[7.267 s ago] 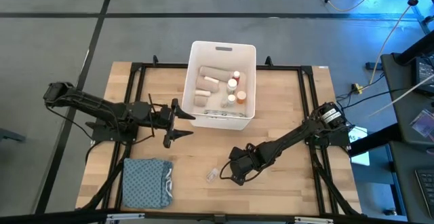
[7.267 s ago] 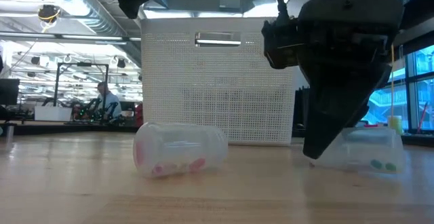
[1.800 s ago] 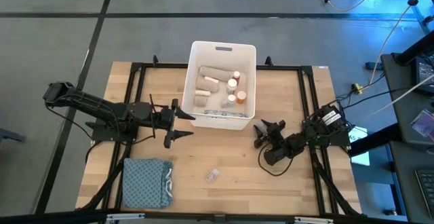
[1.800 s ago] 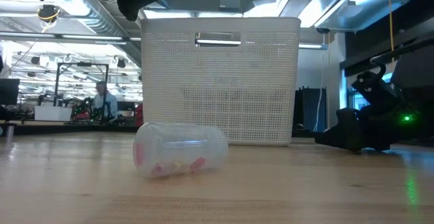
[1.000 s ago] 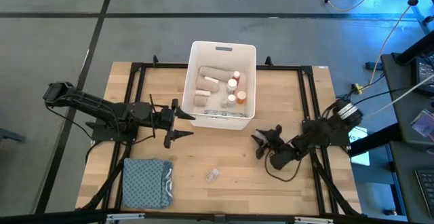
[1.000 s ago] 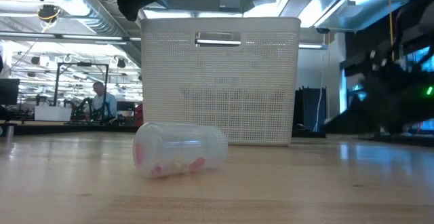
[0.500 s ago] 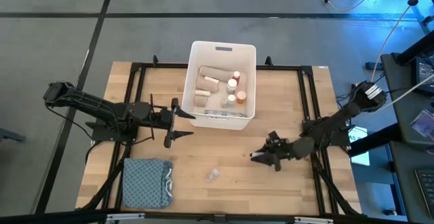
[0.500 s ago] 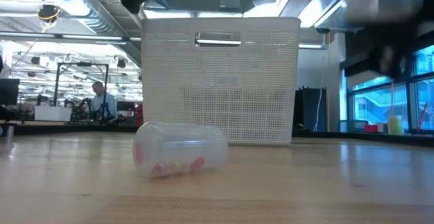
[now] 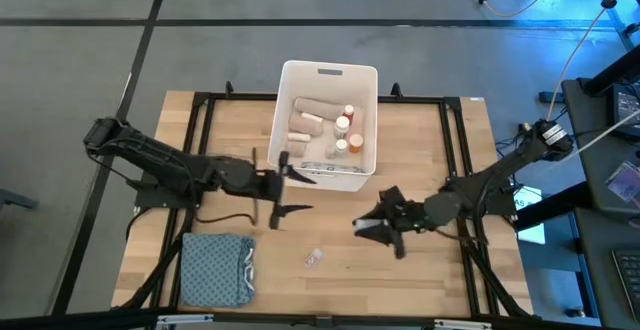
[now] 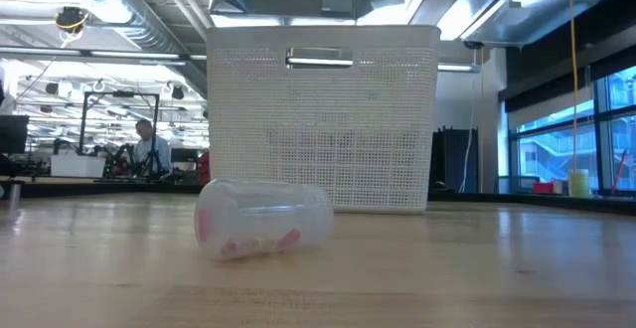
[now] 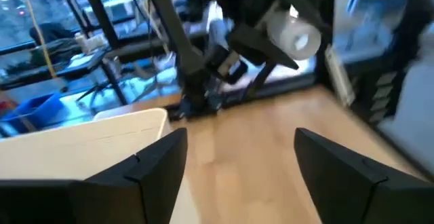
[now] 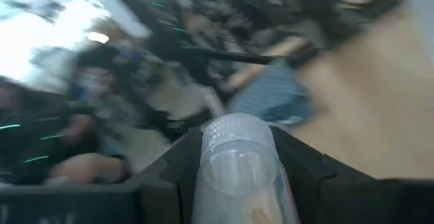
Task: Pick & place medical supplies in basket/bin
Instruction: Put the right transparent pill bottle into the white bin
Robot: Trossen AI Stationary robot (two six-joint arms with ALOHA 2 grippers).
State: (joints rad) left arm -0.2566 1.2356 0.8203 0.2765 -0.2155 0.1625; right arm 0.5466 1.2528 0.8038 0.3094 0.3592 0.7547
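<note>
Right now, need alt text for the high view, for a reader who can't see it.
Overhead of a wooden table: the right gripper holds a clear vial in front of a white bin of bandage rolls and pill bottles. The left gripper, open and empty, hovers by the bin's near wall. Another clear vial lies on the table beside a folded blue-grey cloth.

Basket [image 10: 323, 119] contents hidden in low view; right wrist view blurred — background unreadable
</note>
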